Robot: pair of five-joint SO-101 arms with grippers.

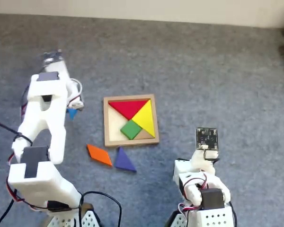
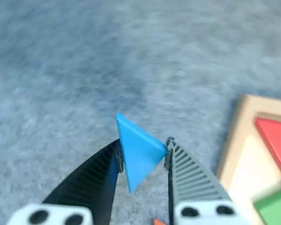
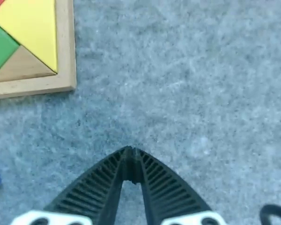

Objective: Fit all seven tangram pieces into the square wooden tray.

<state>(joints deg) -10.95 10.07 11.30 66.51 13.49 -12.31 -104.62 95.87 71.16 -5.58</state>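
The square wooden tray [image 1: 105, 124] lies mid-table holding a red triangle [image 1: 128, 108], a yellow triangle [image 1: 146, 118], a green square [image 1: 131, 129] and a tan triangle [image 1: 145, 135]. My left gripper [image 2: 144, 152] is shut on a light blue triangle [image 2: 138, 151], held just above the carpet left of the tray [image 2: 234, 143]; the blue triangle [image 1: 72, 113] peeks out beside the left arm. An orange parallelogram [image 1: 99, 154] and a purple triangle [image 1: 124, 160] lie below the tray. My right gripper [image 3: 130, 166] is shut with nothing in it, over bare carpet near the tray's corner [image 3: 65, 70].
Grey carpet covers the whole table. The left arm [image 1: 42, 123] stretches along the left side; the right arm's base [image 1: 203, 189] sits at the lower right. Open carpet lies to the right of and behind the tray.
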